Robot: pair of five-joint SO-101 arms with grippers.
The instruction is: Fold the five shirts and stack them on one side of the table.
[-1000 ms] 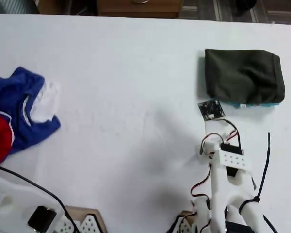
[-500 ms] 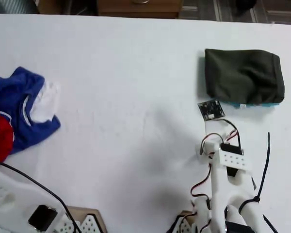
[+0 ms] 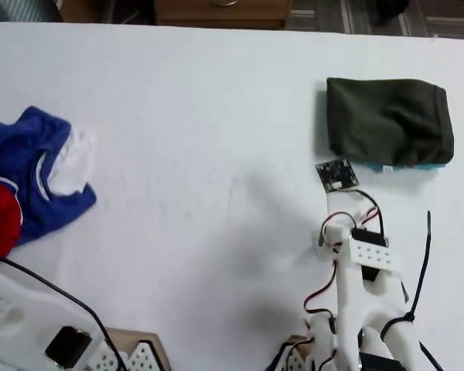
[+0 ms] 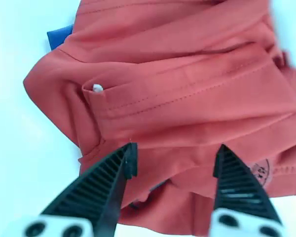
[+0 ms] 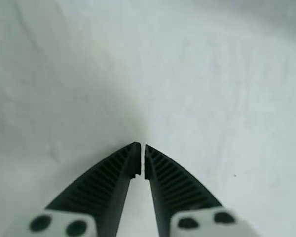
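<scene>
The left gripper [image 4: 176, 148] is spread wide over the crumpled red shirt [image 4: 187, 74], which lies partly on the blue shirt [image 3: 23, 162]. The right gripper [image 5: 142, 146] is pinched closed, empty, over the white table [image 5: 212, 74].

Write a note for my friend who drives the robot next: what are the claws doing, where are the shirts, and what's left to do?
Left gripper: open, just above the crumpled red shirt, holding nothing.
Right gripper: shut, empty, over bare table.
Done: the green shirt is folded and lies on a teal shirt on the right side.
Left: the red shirt and the blue shirt lie unfolded at the left edge, red partly on blue. Fold both and add them to the stack. There is a white patch at the blue shirt's collar; I cannot tell if it is a fifth shirt.
</scene>
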